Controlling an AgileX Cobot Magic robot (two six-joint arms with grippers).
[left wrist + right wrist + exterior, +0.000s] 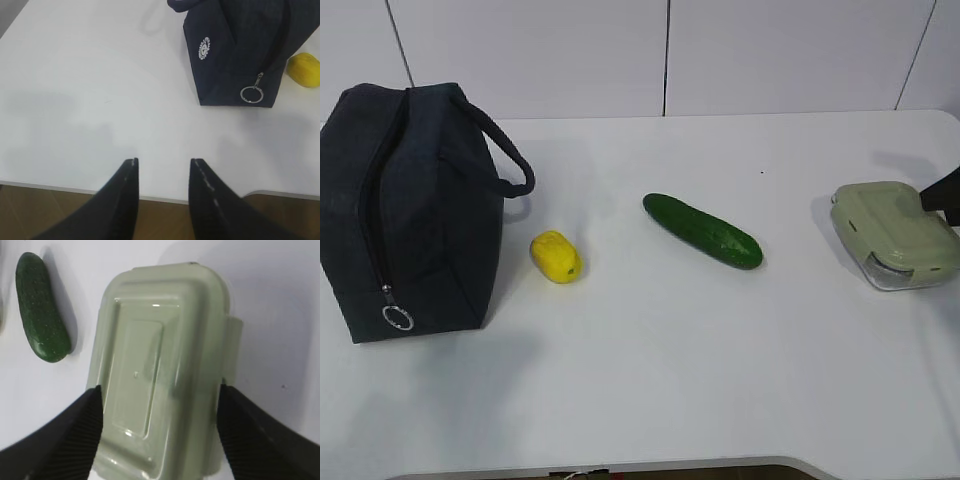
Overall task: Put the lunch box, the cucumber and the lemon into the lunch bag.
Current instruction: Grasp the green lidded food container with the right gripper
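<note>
Right gripper (159,430) is at the lunch box (160,370); nothing is in the lunch bag (405,210) yet.

The right fingers (75,435) are at the lunch box; whether they are clamping cannot be told, and the box is resting on the white table (650,370). Its sage-green lid is smooth moulded plastic with rounded corners and side clips over a clear glass base. The cucumber (42,307), dark, glossy and finely bumped, is lying ahead and to the left of these fingers. The left gripper (162,192) is hovering empty, jaws partly apart, over the near table edge; the navy fabric bag is standing ahead to its right, zipper seemingly closed, silver ring pull (249,94) hanging, with the dimpled yellow lemon (305,70) just beyond. All three items are judged still waiting.
</note>
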